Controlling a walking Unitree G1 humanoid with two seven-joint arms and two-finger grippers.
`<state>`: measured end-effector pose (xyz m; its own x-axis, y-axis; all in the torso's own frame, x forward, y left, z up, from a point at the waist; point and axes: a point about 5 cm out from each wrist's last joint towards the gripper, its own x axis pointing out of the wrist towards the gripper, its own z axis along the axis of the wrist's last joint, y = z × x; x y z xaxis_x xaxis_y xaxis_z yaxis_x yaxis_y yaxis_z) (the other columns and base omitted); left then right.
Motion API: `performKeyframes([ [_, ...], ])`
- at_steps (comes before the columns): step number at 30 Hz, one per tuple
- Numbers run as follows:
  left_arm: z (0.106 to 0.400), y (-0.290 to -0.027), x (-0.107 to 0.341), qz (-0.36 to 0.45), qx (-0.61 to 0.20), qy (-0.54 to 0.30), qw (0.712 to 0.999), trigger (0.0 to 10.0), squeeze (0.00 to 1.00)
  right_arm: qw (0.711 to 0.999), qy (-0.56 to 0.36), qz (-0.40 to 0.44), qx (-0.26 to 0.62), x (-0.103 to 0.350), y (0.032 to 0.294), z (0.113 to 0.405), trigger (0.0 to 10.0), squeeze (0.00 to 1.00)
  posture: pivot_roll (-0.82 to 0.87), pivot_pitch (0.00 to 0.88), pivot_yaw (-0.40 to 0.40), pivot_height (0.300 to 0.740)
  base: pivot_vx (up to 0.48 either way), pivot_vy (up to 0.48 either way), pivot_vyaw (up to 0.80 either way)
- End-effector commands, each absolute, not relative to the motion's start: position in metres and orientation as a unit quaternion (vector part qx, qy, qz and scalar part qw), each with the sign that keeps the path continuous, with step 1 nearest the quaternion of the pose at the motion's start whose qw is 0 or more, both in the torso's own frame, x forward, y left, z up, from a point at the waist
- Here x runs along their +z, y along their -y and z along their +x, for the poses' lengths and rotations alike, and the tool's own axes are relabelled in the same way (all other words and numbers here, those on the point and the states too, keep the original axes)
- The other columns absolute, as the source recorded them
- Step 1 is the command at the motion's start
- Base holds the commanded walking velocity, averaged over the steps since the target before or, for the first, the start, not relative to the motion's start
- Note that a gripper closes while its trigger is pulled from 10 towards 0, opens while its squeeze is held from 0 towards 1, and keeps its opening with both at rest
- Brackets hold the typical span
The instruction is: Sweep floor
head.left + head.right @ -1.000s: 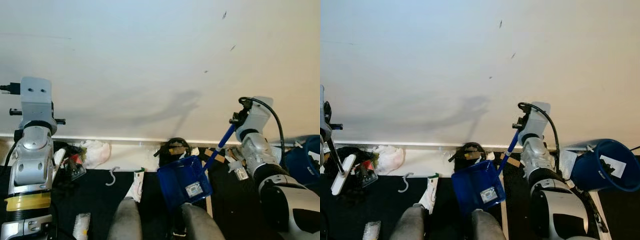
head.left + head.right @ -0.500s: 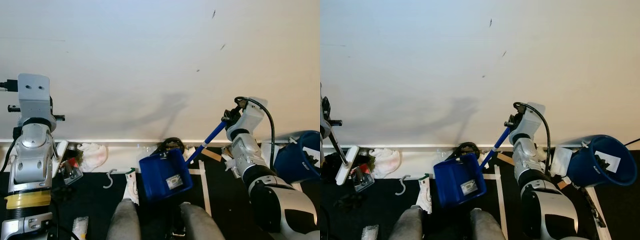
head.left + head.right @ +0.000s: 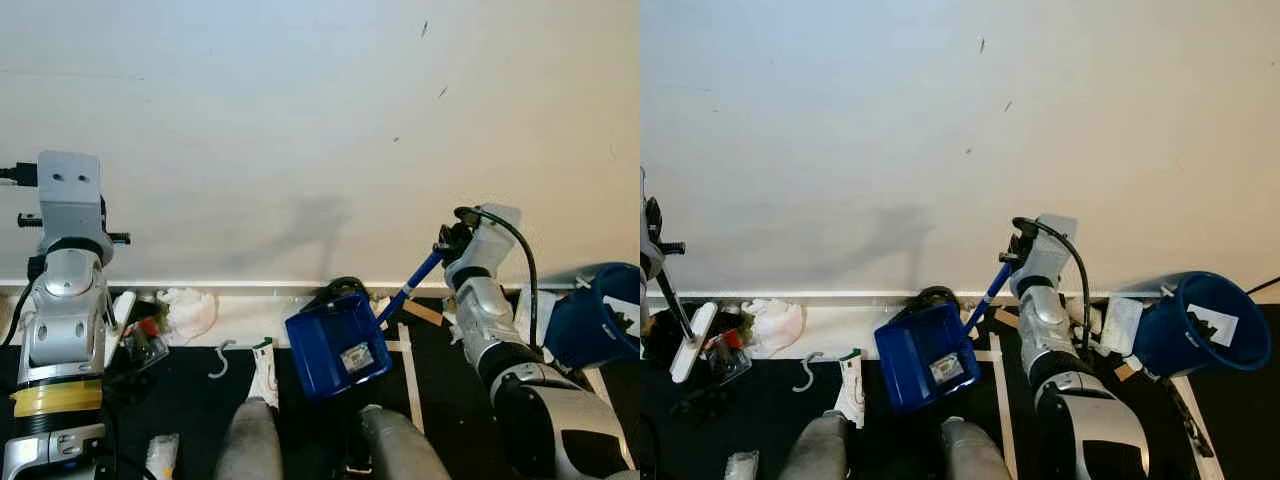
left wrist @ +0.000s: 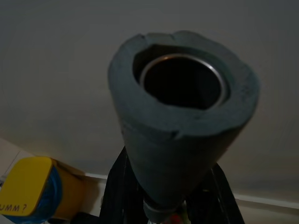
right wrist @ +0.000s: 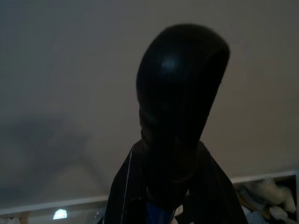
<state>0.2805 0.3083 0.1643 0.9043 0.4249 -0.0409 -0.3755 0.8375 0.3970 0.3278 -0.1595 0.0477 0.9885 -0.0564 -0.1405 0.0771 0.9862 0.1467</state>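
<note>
Comparing with the frame a second ago, you see the blue dustpan (image 3: 337,347) shifted left at lower centre. Right gripper (image 3: 446,243) pinches its handle; left gripper (image 4: 180,205) pinches the broom handle (image 4: 180,135). Litter (image 3: 190,308) remains unswept.

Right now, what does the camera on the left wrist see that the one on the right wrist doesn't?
Left wrist view: the left gripper clamped around a grey foam handle with a hollow metal core, and a yellow-and-blue object low beside it.
Right wrist view: the right gripper clamped around a blue handle with a rounded black cap, and some white litter by the baseboard.
Both: the pale wall and the white baseboard along its foot.
</note>
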Motion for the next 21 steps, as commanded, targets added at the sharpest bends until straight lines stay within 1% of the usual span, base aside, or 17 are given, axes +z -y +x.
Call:
performKeyframes([
  [1,0.281,-0.307,0.163,0.191,0.222,-0.044,0.955,10.0,0.00,0.994,-0.079,0.058,-0.037,0.038,0.157,0.320,10.0,0.00,0.20,0.172,-0.110,0.740,0.000,0.000,0.00],
  [3,0.281,-0.306,0.160,0.187,0.229,-0.040,0.955,10.0,0.00,0.993,-0.101,0.037,-0.043,0.030,0.153,0.314,10.0,0.00,0.19,0.213,-0.110,0.740,0.000,0.000,0.00],
  [4,0.280,-0.306,0.159,0.187,0.229,-0.039,0.954,10.0,0.00,0.993,-0.107,0.030,-0.045,0.028,0.152,0.313,10.0,0.00,0.19,0.213,-0.110,0.740,0.000,0.000,0.00],
  [6,0.281,-0.306,0.158,0.175,0.226,-0.037,0.958,10.0,0.00,0.988,-0.139,0.021,-0.064,0.020,0.155,0.309,10.0,0.00,0.19,0.244,-0.114,0.740,0.000,0.000,0.00],
  [9,0.285,-0.306,0.157,0.179,0.221,-0.042,0.958,10.0,0.00,0.978,-0.189,0.005,-0.092,0.009,0.162,0.303,10.0,0.00,0.19,0.269,-0.116,0.740,0.000,0.000,0.00],
  [15,0.290,-0.309,0.162,0.201,0.220,-0.034,0.954,10.0,0.00,0.975,-0.196,-0.009,-0.106,0.009,0.173,0.304,10.0,0.00,0.18,0.298,-0.119,0.740,0.000,0.000,0.00],
  [21,0.297,-0.318,0.166,0.218,0.228,-0.031,0.948,10.0,0.00,0.972,-0.212,-0.017,-0.099,0.010,0.176,0.307,10.0,0.00,0.16,0.314,-0.114,0.740,0.000,0.000,0.00],
])
